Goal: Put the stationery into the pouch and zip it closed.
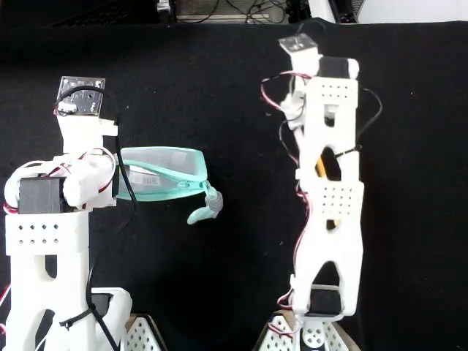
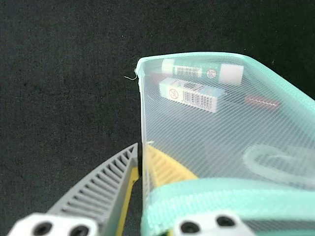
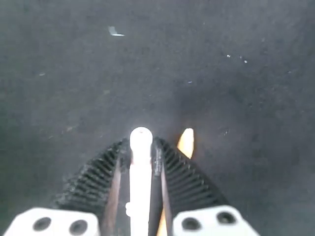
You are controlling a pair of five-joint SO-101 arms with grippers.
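Black cloth (image 1: 219,95) across the whole table, cables and equipment along its far edge. Left of centre on the cloth, a mint-green mesh pouch (image 1: 162,175), with a pale green pull strap (image 1: 206,208) trailing off its near right corner. Through the mesh, a tube with white ends (image 2: 202,70) along the far seam, a white barcoded block (image 2: 192,93) just beside it, and a red item (image 2: 261,101) farther along, too faint to name. One end of the pouch pinched in the left gripper (image 2: 141,157): a ribbed grey finger (image 2: 101,189) on one face, a yellow-lined one behind the mesh on the other. Well apart, up the right half of the table, the right arm (image 1: 333,197), stretched away from its base. Right gripper (image 3: 141,145) pressed onto a white stick (image 3: 141,177), which pokes just past the dark ribbed fingertips over bare cloth. Beside one finger, an orange tip (image 3: 186,141); cannot tell whether gripper part or separate thing.
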